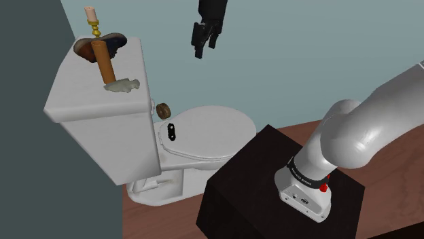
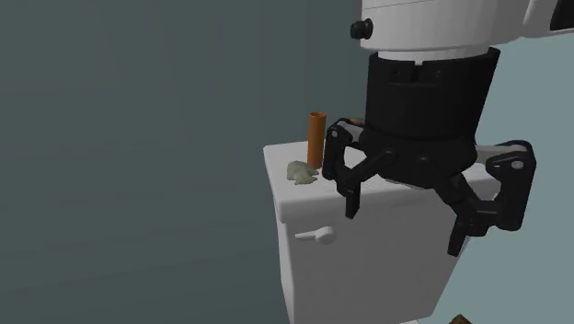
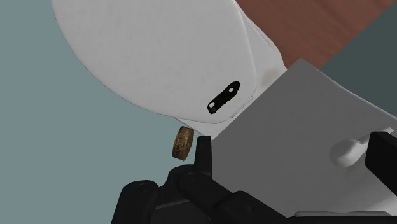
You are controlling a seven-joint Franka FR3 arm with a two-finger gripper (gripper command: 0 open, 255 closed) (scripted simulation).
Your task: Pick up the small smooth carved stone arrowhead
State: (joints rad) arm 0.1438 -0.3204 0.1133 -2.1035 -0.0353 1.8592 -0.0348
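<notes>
The white arm (image 1: 353, 136) is seen rising from the black box stand (image 1: 258, 176) and reaching over the white toilet bowl (image 1: 204, 132). The black jaws are found released, spread wide, nothing between them, pointed downward above the bowl. The small grey-green stone arrowhead (image 1: 121, 85) is noted flat on the white tank lid (image 1: 75, 95), toward the shoulder view's left of the jaws, just beside an upright brown cylinder (image 1: 103, 61). Its long axis is judged to follow the lid's front edge.

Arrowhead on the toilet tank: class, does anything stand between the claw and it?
Nothing visible does. The open black claw hangs high, aside from the grey-green stone arrowhead, open air between. An upright brown cylinder stands close beside it, not between.
</notes>
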